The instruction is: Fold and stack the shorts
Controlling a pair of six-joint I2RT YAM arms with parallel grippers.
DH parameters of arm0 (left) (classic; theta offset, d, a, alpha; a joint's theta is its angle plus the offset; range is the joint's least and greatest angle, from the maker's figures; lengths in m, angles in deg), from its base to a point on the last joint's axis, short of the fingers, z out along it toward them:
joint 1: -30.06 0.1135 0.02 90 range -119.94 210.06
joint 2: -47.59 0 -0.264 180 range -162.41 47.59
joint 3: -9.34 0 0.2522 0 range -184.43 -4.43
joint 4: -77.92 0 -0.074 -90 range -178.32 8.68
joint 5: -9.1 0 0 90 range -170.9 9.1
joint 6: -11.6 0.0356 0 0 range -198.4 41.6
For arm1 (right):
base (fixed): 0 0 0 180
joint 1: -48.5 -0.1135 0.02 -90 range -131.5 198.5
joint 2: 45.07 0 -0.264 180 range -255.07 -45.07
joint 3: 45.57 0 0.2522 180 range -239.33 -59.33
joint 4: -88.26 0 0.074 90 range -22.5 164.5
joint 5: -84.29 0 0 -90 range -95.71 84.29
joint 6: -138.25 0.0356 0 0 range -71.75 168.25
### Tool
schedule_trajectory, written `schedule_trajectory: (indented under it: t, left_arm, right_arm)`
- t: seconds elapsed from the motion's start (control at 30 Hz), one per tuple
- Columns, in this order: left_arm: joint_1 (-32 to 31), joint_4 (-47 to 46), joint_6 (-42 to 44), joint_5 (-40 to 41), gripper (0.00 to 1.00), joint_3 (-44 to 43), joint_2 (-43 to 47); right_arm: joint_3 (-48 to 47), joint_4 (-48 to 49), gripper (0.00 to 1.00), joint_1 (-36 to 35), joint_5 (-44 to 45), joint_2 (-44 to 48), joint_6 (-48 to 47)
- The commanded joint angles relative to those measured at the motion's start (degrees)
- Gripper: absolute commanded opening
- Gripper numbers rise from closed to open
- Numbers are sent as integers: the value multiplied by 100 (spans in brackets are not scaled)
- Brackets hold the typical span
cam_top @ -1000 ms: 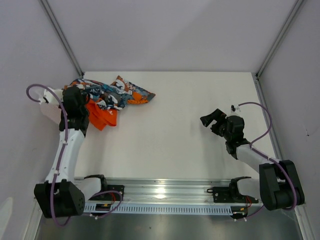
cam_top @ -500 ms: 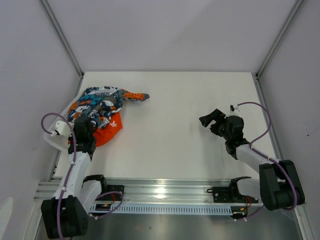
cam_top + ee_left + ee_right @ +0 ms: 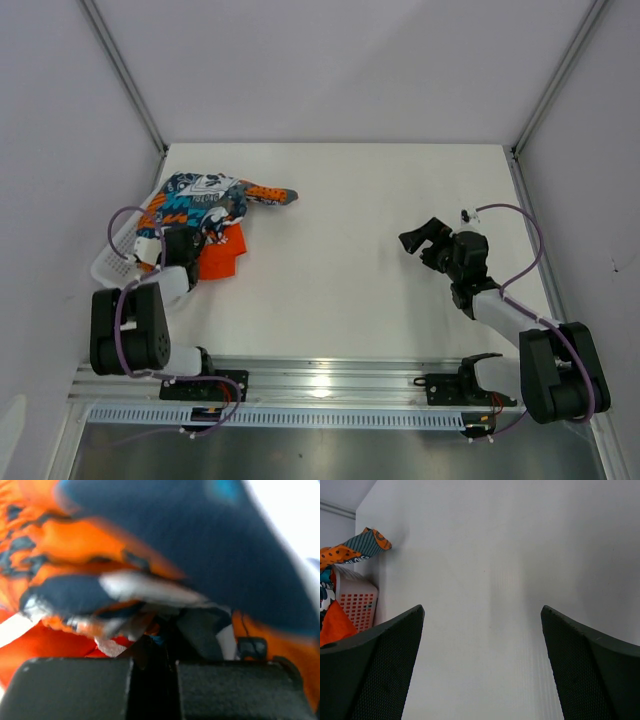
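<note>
As I check overhead view: white mesh basket [image 3: 108, 262] sits at tabletop [image 3: 340, 290] left edge. Printed shorts [image 3: 205, 195] heaped at basket's far right side; orange shorts [image 3: 222, 255] just right of basket. Left end effector [image 3: 195, 243] beside basket; right end effector [image 3: 420, 238] well right of basket.

Left wrist: I see fingers [image 3: 75, 690] closed tight on printed shorts [image 3: 200, 555].

Right wrist: end effector [image 3: 482, 611] spread wide, holding nothing, facing basket [image 3: 355, 605].
</note>
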Motion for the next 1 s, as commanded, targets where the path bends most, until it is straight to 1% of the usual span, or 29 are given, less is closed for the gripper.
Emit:
schedule_trajectory:
  t: [0.0,0.07,0.1,0.13,0.2,0.27,0.3,0.37,0.47,0.6,0.63,0.67,0.7,0.73,0.77,0.8,0.83,0.87,0.9,0.97]
  left_arm:
    - [-209,-891,-519,-380,0,-502,-787]
    - [-384,-1182,-844,-162,0,-679,-1095]
    - [-402,-1401,-967,-99,0,-827,-1410]
    - [-420,-1490,-1177,-46,0,-1038,-1587]
    - [-420,-1491,-1337,-63,0,-1416,-2069]
    - [-411,-1316,-1364,-37,0,-2100,-2334]
    - [-403,-1193,-1364,-28,0,-2268,-2475]
    - [-342,-1051,-1451,-54,0,-2856,-2932]
    - [-236,-1305,-1574,-151,0,-3402,-3573]
    - [-95,-1359,-1496,-178,0,-3948,-4032]
    - [-60,-1359,-1426,-230,2,-4106,-4084]
    - [-42,-1359,-1329,-300,7,-4255,-4163]
    - [-34,-1324,-1207,-422,14,-4378,-4173]
    - [10,-1298,-1023,-728,32,-4397,-4173]
    - [37,-1280,-995,-888,38,-4371,-4068]
    - [46,-1375,-1038,-1029,50,-4092,-3971]
    - [54,-1533,-1073,-1161,58,-3933,-3857]
    - [46,-1874,-1108,-1406,64,-3757,-3595]
    - [54,-1964,-1161,-1512,70,-3347,-3445]
    - [54,-2035,-1162,-1767,74,-3002,-3137]
  right_arm:
    - [-84,159,99,-33,62,-16,-34]
    - [-93,159,99,-33,71,-51,-43]
    - [-84,168,100,-33,80,-60,-35]
    - [-84,185,99,-33,80,-86,-52]
    - [-101,186,99,-33,80,-130,-52]
    - [-110,177,99,-24,106,-174,-61]
    - [-110,186,100,-33,115,-191,-61]
    - [-119,203,99,-24,115,-235,-61]
    - [-136,221,99,-33,98,-314,-70]
    - [-163,247,99,-24,89,-428,-79]
    - [-163,247,99,-24,72,-446,-79]
    - [-180,247,100,-24,63,-455,-70]
    - [-189,247,99,-16,36,-455,-78]
    - [-180,247,99,-16,27,-446,-87]
    - [-189,238,100,-16,19,-429,-79]
    - [-180,238,99,-24,10,-385,-96]
    - [-180,230,99,-24,10,-359,-96]
    - [-172,212,99,-24,10,-324,-105]
    - [-163,212,99,-24,27,-245,-114]
    - [-136,186,99,-33,54,-174,-140]
